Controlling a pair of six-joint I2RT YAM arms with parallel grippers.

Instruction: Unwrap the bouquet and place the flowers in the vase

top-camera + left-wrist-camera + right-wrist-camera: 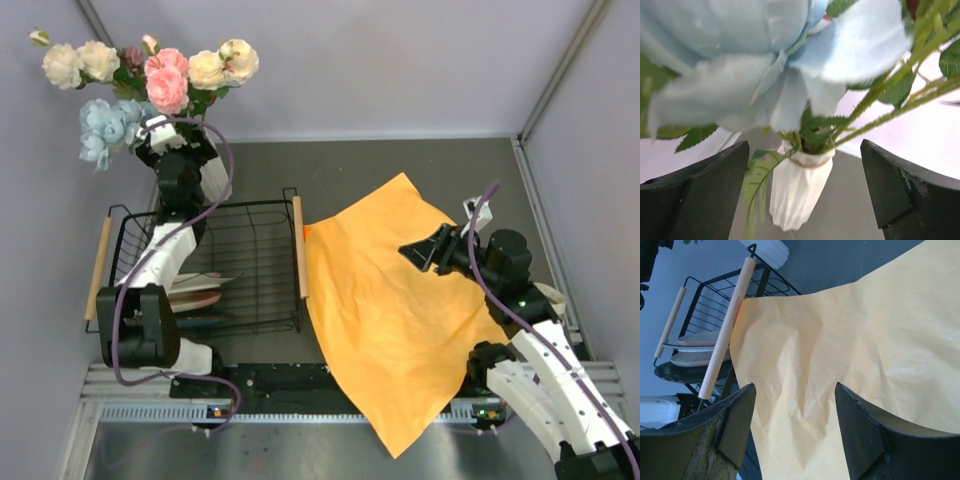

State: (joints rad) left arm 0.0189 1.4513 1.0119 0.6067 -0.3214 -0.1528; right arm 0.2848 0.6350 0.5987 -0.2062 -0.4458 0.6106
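The flowers (165,80), pink, cream and pale blue, stand bunched at the far left corner. In the left wrist view their green stems (875,100) run down into the white ribbed vase (797,192), under a big blue bloom (740,65). My left gripper (160,135) (805,145) hovers open just beside the stems, with the vase seen between its fingers and nothing held. The bouquet's orange paper wrap (400,320) (840,340) lies spread flat on the table with no flowers in it. My right gripper (412,250) (795,386) hangs open above the paper, holding nothing.
A black wire dish rack (250,215) (715,320) with wooden handles sits between the arms' left side and the paper, with plates (195,290) in it. The paper's left edge touches the rack's right handle (298,245). Grey walls close in the table.
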